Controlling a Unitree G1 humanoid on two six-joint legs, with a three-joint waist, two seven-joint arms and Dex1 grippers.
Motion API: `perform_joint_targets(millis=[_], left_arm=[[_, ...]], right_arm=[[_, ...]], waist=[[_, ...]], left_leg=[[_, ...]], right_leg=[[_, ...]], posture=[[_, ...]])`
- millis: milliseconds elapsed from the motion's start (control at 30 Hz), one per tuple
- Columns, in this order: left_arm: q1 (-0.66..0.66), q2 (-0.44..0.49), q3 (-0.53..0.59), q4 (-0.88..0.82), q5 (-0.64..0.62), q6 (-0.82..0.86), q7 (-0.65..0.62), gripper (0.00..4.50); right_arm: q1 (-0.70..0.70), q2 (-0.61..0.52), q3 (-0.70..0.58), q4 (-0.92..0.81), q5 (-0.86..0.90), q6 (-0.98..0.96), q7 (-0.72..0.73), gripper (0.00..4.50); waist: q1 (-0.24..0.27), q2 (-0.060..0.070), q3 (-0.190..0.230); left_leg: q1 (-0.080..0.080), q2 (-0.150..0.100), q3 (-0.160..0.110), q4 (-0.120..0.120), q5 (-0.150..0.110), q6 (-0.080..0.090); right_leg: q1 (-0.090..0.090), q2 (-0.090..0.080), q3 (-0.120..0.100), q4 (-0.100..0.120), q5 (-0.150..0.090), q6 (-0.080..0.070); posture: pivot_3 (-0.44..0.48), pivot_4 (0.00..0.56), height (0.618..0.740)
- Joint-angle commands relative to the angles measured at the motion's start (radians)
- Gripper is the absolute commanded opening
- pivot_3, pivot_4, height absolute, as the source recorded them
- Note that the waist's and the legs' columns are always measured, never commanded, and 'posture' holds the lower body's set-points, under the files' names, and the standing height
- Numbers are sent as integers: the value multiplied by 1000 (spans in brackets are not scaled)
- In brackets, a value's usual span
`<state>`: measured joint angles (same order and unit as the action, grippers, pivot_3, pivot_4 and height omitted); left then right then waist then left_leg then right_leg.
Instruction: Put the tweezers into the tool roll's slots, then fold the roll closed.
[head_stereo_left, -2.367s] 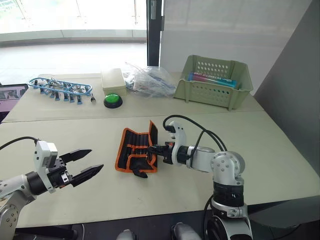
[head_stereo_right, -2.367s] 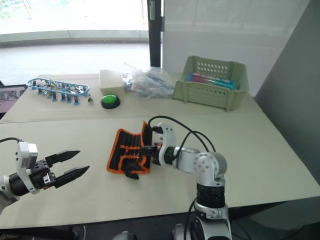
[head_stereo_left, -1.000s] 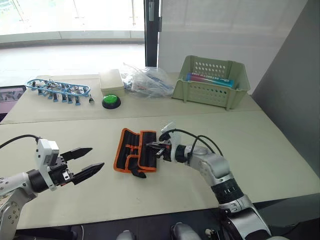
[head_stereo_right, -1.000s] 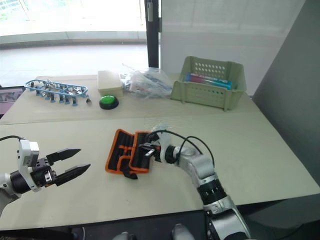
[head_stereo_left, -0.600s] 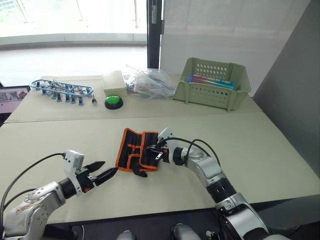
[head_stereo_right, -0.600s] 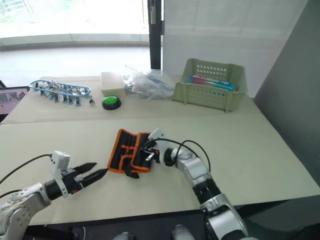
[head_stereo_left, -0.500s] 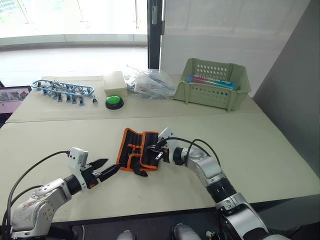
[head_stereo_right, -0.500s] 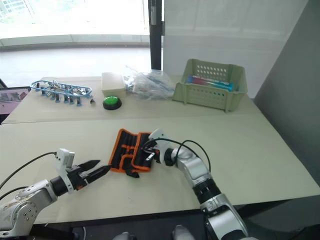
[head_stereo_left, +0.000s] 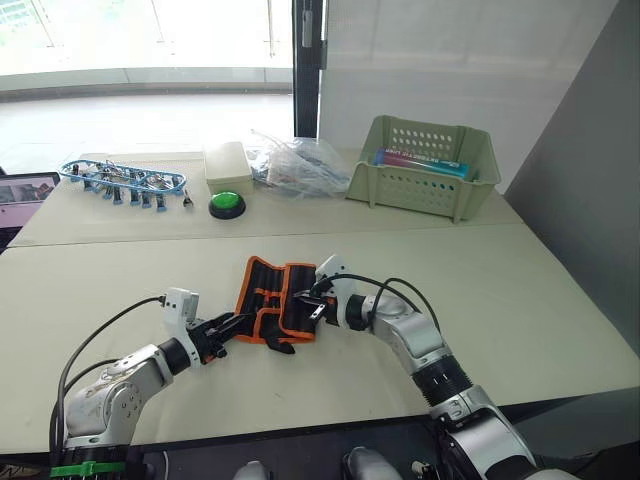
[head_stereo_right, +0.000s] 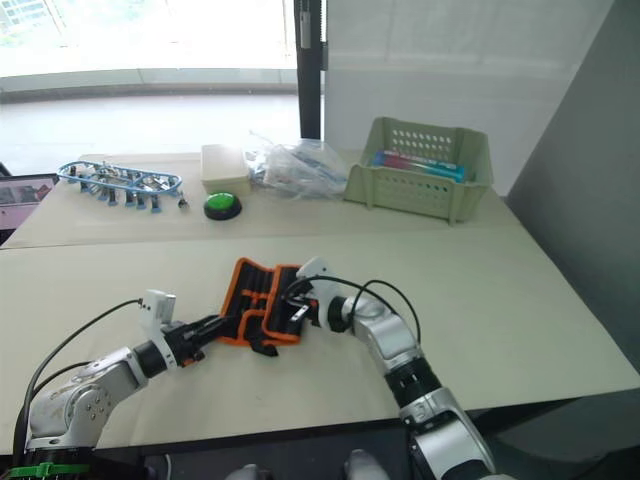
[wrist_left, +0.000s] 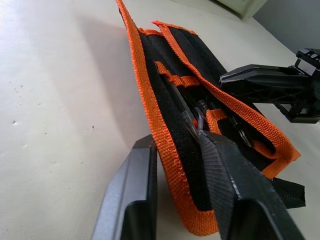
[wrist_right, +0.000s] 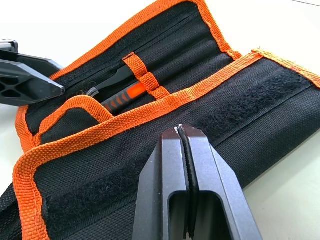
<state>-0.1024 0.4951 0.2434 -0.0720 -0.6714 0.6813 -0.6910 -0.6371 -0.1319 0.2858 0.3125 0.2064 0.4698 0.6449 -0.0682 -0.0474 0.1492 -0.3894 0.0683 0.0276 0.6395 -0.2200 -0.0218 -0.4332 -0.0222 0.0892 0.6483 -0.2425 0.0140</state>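
Now that the left claw (head_stereo_left: 233, 325) has been brought in from well apart, the near orange edge of the half-folded tool roll (head_stereo_left: 275, 300), lying mid-surface, is being straddled by its narrowly parted fingers while the right claw (wrist_right: 183, 137), pressed together, is being rested on the folded flap, so closing is judged underway.

One tool roll (head_stereo_left: 275, 300) is lying on the bench (head_stereo_left: 560, 320), with one green button (head_stereo_left: 226, 205), one cream box (head_stereo_left: 227, 166), one green basket (head_stereo_left: 424, 164), one plastic bag (head_stereo_left: 295, 165) and one blue-framed tool row (head_stereo_left: 122, 180) sitting behind; two end effectors, left (head_stereo_left: 232, 328) and right (head_stereo_left: 308, 303), are flanking it.
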Motion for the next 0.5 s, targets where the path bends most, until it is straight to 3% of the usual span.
perform_joint_targets(millis=[33, 267, 500], left_arm=[[-23, 10, 11, -5, -8, 1, -9, 7], [-55, 35, 23, -1, -8, -6, -28, 7], [-159, 67, -22, -126, -83, 64, -86, 7]], right_arm=[[20, -1, -5, -12, -18, 24, -6, 0], [22, -2, -6, -24, -19, 32, -6, 0], [41, 7, 8, -31, -33, 41, -19, 0]], waist=[[0, 0, 0], [0, 0, 0], [0, 0, 0]], left_leg=[[0, 0, 0, 0, 0, 0], [0, 0, 0, 0, 0, 0], [-1, 0, 0, 0, 0, 0]], right_leg=[[0, 0, 0, 0, 0, 0], [0, 0, 0, 0, 0, 0], [-1, 0, 0, 0, 0, 0]], posture=[[0, 150, 740], [0, 150, 740], [0, 150, 740]])
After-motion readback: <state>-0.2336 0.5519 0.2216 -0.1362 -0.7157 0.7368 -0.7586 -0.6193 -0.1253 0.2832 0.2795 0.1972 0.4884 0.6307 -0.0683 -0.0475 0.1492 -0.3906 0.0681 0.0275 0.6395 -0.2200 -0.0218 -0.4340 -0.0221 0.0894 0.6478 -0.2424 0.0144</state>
